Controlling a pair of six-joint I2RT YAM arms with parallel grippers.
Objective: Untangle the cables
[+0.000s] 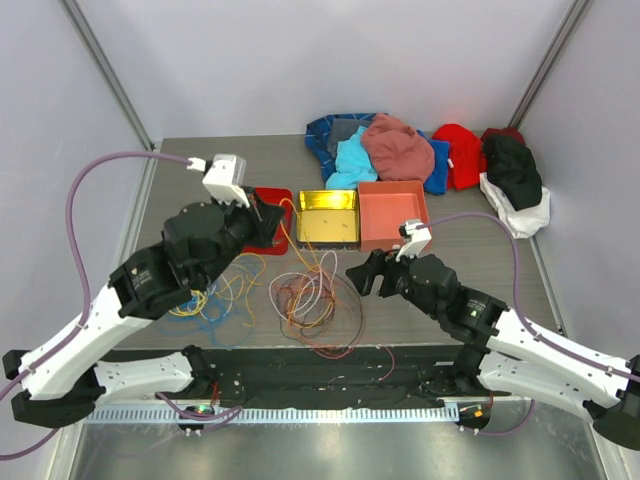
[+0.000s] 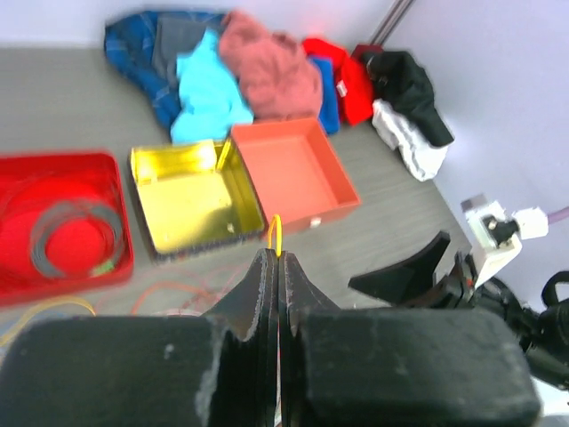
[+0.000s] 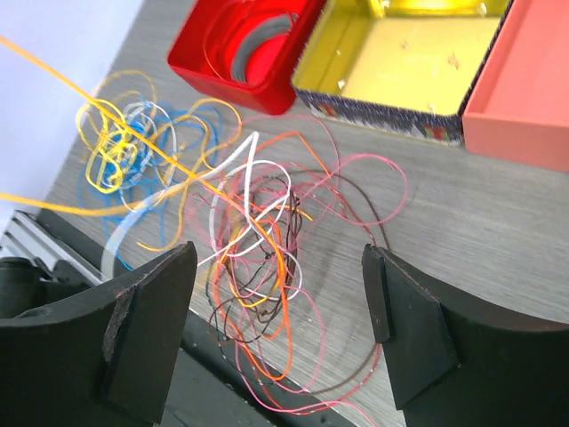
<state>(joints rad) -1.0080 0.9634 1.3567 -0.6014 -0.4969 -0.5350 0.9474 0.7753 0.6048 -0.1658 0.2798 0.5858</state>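
Observation:
The cables lie in two loose heaps on the table. One is a pink, orange, white and brown tangle (image 1: 315,300) (image 3: 258,240); the other is a yellow and blue cluster (image 1: 215,300) (image 3: 124,147) to its left. My left gripper (image 1: 264,214) (image 2: 276,253) is raised over the red tray and shut on a yellow-orange cable (image 2: 276,233), which loops out just past the fingertips. That strand runs taut down toward the heaps (image 3: 53,62). My right gripper (image 1: 365,275) (image 3: 280,267) hovers wide open above the pink-orange tangle, with nothing between its fingers.
Behind the cables stand a red tray (image 1: 272,196) (image 2: 116,178) holding a grey coiled cable (image 2: 76,236), a yellow tin (image 1: 328,218) (image 2: 191,196) and an orange box (image 1: 393,213) (image 2: 293,173). Coloured clothes (image 1: 400,150) are piled along the back. The table's front rail (image 1: 300,365) lies under some loops.

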